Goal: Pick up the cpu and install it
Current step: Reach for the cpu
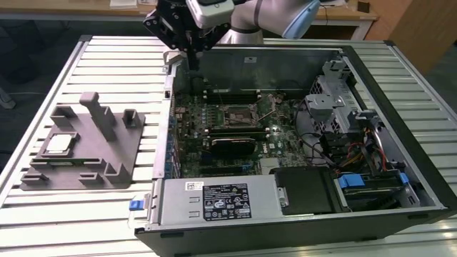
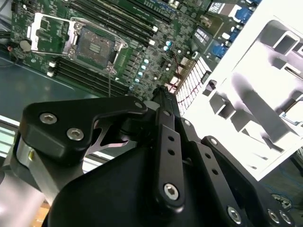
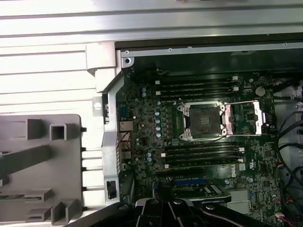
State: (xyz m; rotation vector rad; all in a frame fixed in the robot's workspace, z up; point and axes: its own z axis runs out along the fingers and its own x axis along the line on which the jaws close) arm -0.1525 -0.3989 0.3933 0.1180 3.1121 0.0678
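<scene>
Gripper (image 2: 163,93): fingers closed, empty, over a corner of the case (image 1: 300,233).
Cpu (image 1: 59,143): on tray (image 1: 64,182), well apart from gripper, not yet picked up.
Socket (image 3: 203,120): open, vacant.
Pick and install both outstanding.

- Robot arm (image 1: 279,16): one, carrying one gripper (image 1: 192,60).
- cpu (image 1: 59,143): one.
- Grey tray (image 1: 43,184): one. It has several upright blocks; the exact number is hard to tell.
- Slatted table (image 1: 114,59): one.
- Open computer case (image 1: 286,235): one.
- Motherboard (image 3: 142,137): one.
- Processor socket (image 3: 204,120): one, with one hinged metal frame (image 3: 248,118) beside it.
- Memory slots: two banks, one on each side of the socket. The number of slots per bank is unclear.
- Coin battery (image 3: 259,90): one.
- Power supply box (image 1: 214,201): one.
- Blue latch (image 1: 136,204) at the case edge: one.
</scene>
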